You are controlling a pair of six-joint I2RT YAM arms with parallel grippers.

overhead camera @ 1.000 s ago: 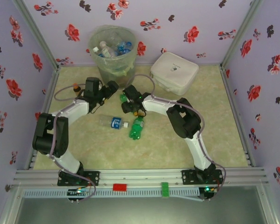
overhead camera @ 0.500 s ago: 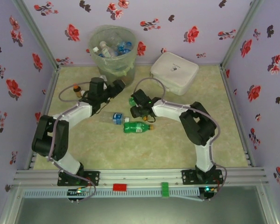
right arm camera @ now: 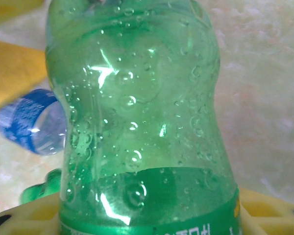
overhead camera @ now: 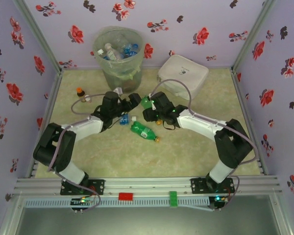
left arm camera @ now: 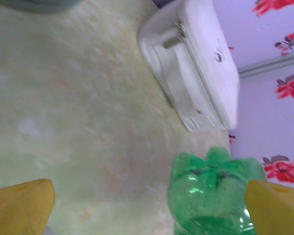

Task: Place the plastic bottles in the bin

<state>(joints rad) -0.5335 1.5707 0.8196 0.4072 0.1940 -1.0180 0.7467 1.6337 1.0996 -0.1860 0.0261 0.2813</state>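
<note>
Green bottle (right arm camera: 137,98) clenched in right fingers (right arm camera: 269,208), left fingers (left arm camera: 19,205) spread over marbled pale-green tabletop (overhead camera: 186,152), floral lilac walls (overhead camera: 186,19) around.

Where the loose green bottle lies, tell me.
In the top view the loose green bottle lies on its side mid-table, nearer the arm bases than the right gripper, which holds a second green bottle, and right of the blue-labelled bottle.

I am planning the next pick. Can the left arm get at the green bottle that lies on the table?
Probably yes. The lying green bottle rests on bare table nearer than the open left gripper, nothing on it. The right gripper, holding a second green bottle, is close and may crowd it.
</note>
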